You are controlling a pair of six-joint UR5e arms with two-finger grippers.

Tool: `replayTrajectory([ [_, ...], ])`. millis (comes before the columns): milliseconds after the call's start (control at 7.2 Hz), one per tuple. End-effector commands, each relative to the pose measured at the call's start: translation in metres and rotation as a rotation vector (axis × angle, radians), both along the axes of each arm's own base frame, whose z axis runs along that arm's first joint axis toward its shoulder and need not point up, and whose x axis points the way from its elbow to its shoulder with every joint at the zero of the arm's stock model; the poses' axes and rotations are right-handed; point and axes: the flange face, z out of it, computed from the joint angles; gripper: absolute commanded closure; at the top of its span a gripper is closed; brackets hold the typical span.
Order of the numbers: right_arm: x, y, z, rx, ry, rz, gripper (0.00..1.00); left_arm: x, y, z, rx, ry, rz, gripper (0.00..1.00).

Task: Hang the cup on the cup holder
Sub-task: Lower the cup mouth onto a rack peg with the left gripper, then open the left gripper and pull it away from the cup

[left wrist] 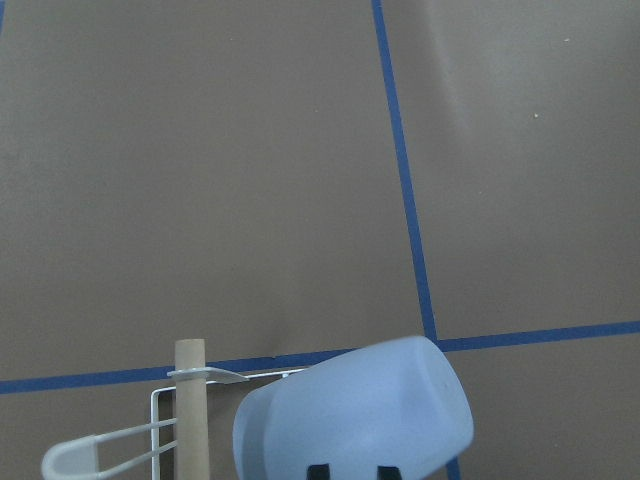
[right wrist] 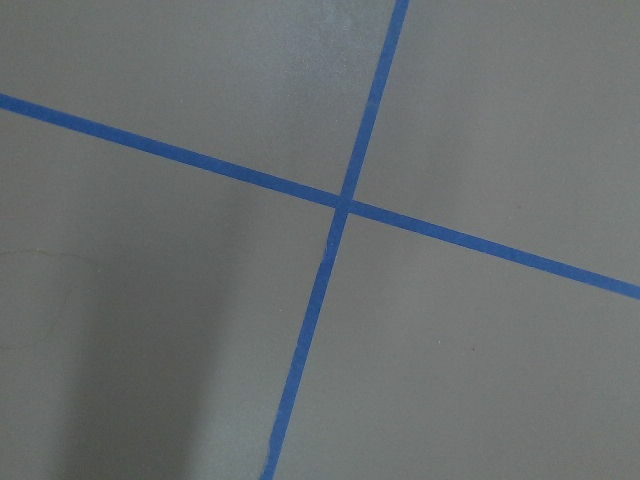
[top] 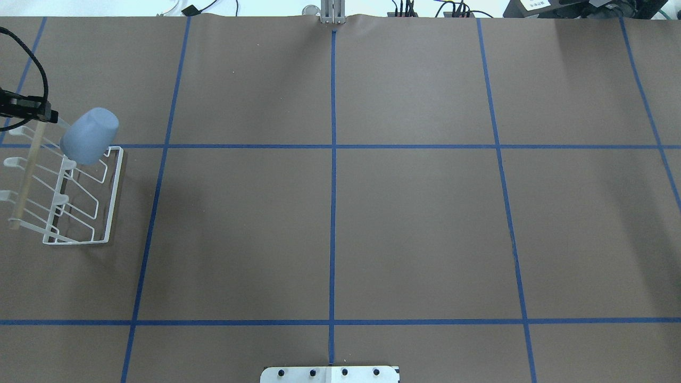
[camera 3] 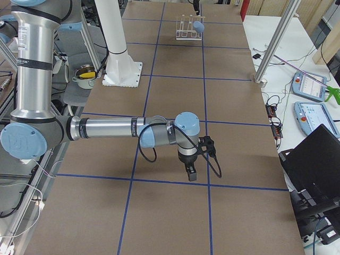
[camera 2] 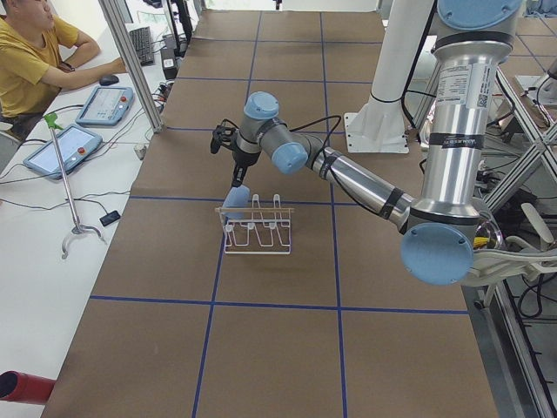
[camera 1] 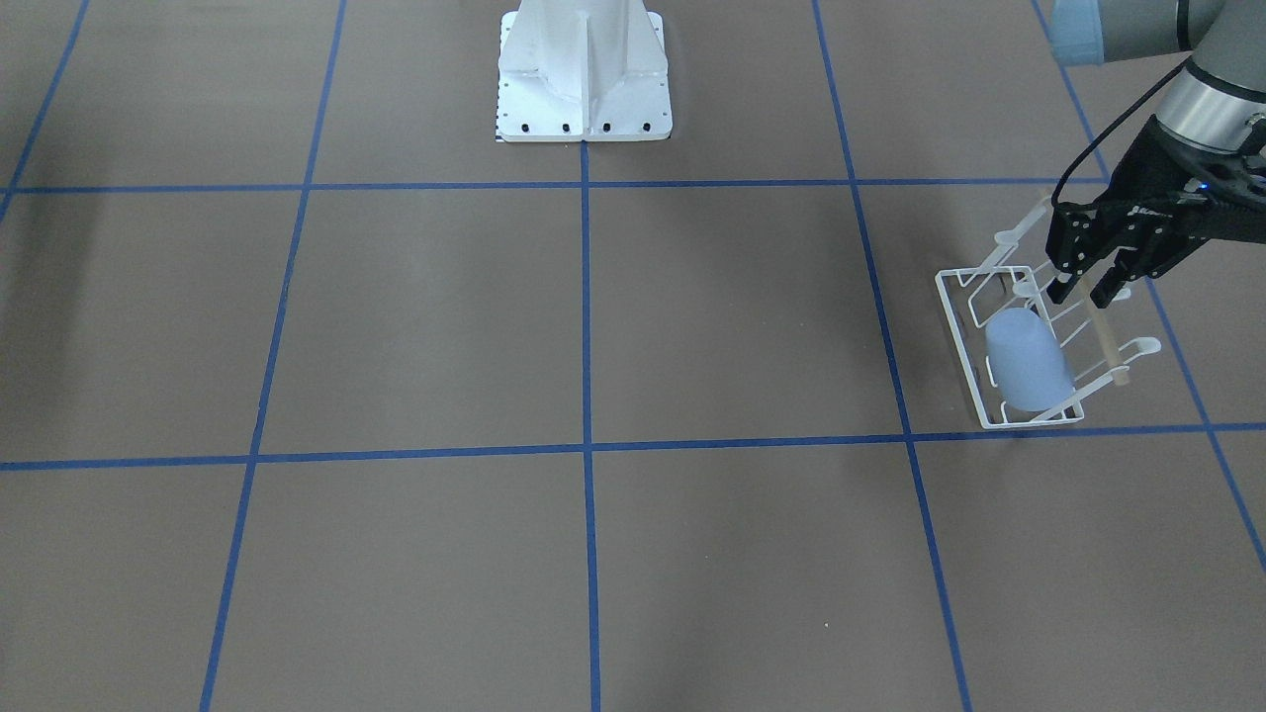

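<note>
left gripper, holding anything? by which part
Nothing, it seems: the left gripper has its fingers apart above the cup holder, clear of the cup hung on it.

Overhead view: left gripper (top: 42, 113) cut off at left frame edge, jaw spacing unreadable. Left wrist view: cup (left wrist: 355, 415) and cup holder (left wrist: 191, 410) truncated by bottom edge; their contact point hidden. Exterior right view, lower centre: right gripper (camera 3: 190, 173) too small to judge jaws.

One cup (camera 1: 1027, 361), one cup holder (top: 26, 175); two arms: left arm (camera 2: 348, 178), right arm (camera 3: 106, 128).
</note>
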Motion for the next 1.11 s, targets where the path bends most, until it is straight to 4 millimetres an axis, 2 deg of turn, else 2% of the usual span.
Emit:
replayTrajectory([
  [0,0.0,0.001,0.001,0.008,-0.004,-0.015,0.0,-0.016,-0.003,0.003,0.0,-0.044,0.03,0.01],
  [278,-0.001,0.003,0.007,0.001,-0.008,-0.024,0.0,-0.06,-0.015,0.025,0.014,-0.189,0.126,0.01],
  [417,0.0,0.003,0.009,-0.009,-0.001,-0.015,0.0,-0.086,-0.017,0.047,0.027,-0.225,0.171,0.01],
  [556,-0.001,-0.001,0.008,-0.012,-0.003,-0.011,0.0,-0.113,-0.022,0.078,0.005,-0.205,0.226,0.01],
  [694,0.004,-0.001,0.007,-0.014,-0.014,-0.002,0.0,-0.149,-0.022,0.119,0.006,-0.219,0.256,0.01],
  [833,0.004,0.001,0.01,-0.027,-0.025,-0.001,0.0,-0.185,-0.021,0.151,-0.002,-0.215,0.261,0.01],
  [972,0.007,0.004,0.013,-0.027,-0.021,0.003,0.0,-0.202,-0.015,0.17,-0.001,-0.21,0.273,0.01],
])
